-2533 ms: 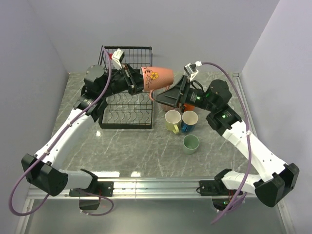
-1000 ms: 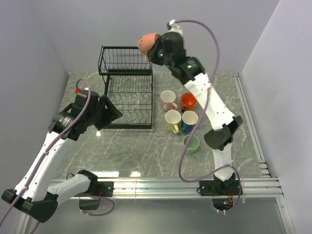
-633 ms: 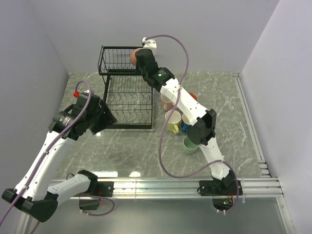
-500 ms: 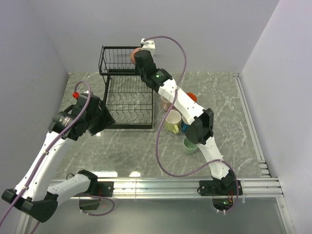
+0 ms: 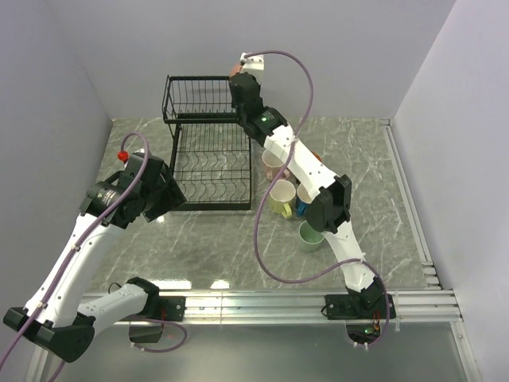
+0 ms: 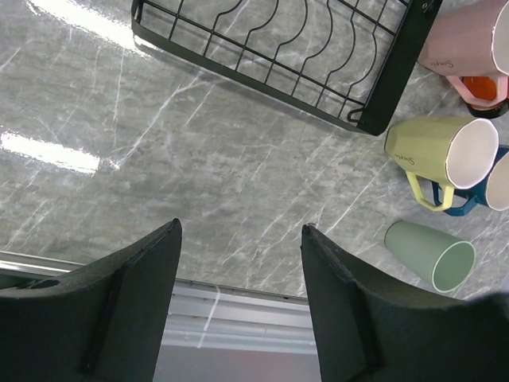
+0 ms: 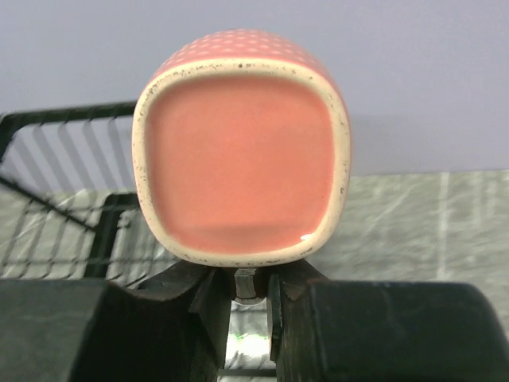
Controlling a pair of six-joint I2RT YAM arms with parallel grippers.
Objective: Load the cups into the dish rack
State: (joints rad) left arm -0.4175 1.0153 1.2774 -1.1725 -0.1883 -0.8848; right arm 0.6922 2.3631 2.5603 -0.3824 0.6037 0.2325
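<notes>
A pink dotted cup [image 7: 238, 155] fills the right wrist view with its mouth toward the camera, and my right gripper [image 7: 250, 296] is shut on its handle. From above, only a sliver of this cup [image 5: 235, 71] shows behind the right gripper [image 5: 244, 86], at the right end of the dish rack's [image 5: 208, 169] upper basket [image 5: 197, 98]. My left gripper [image 5: 169, 196] [image 6: 238, 232] hangs open and empty over the table, left of the rack's lower tray. On the table to the right of the rack stand a pink cup [image 6: 469, 36], orange cup [image 6: 486, 86], yellow cup [image 6: 440, 151], blue cup [image 6: 499, 188] and green cup [image 6: 430, 255].
The right arm reaches over the group of cups [image 5: 280, 197], hiding part of the orange and blue ones. The rack's front corner [image 6: 380, 119] lies close to the pink and yellow cups. A metal rail [image 5: 254, 302] runs along the near table edge.
The right arm carried the pink cup leftward over the upper basket's right end, then shifted slightly right. The left arm has moved down and to the left.
</notes>
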